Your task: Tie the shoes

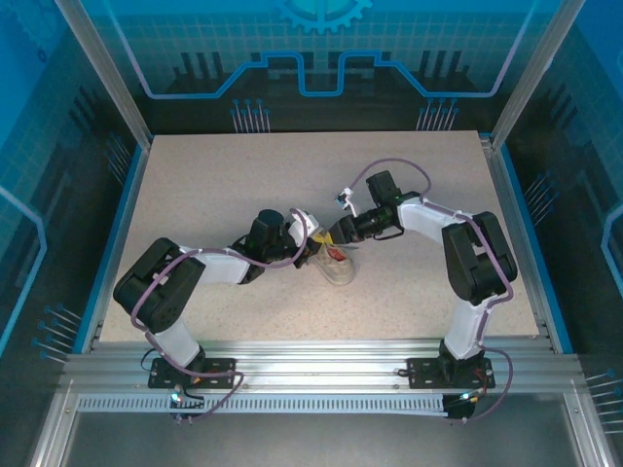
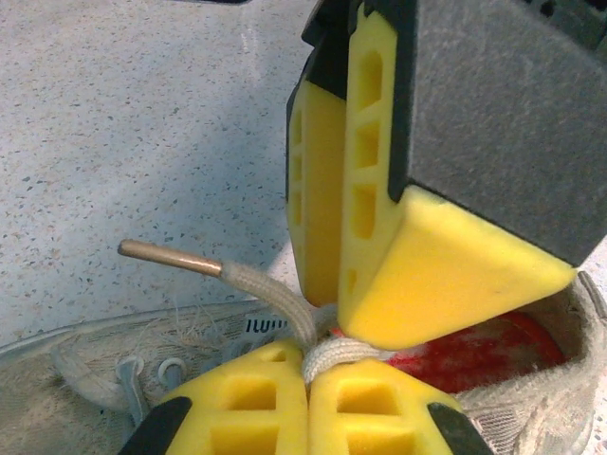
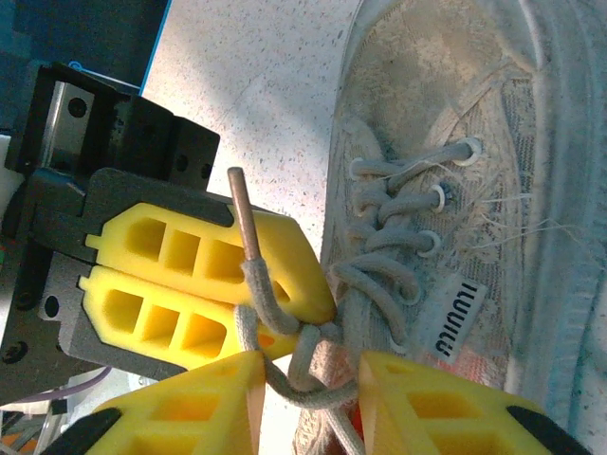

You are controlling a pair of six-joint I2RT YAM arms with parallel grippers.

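Left gripper [image 2: 306,384], nearest the lens in the left wrist view, is pinching the lace [image 2: 275,299] between fully closed jaws. The lace's free end is rising from the pads and pointing left, ending in a bronze aglet [image 2: 171,256]. Right gripper [image 3: 313,372] is standing directly opposite, its tips close against the left gripper's tips. Its jaws are standing narrowly apart, with strands of lace passing through the gap. Shoe [image 1: 341,270] is resting sole-down near the middle of the table [image 1: 195,185], between the two arms, with both grippers meeting over its laced top. A red patch [image 2: 474,355] is showing inside the opening, and a label [image 3: 462,318] is showing on the tongue.
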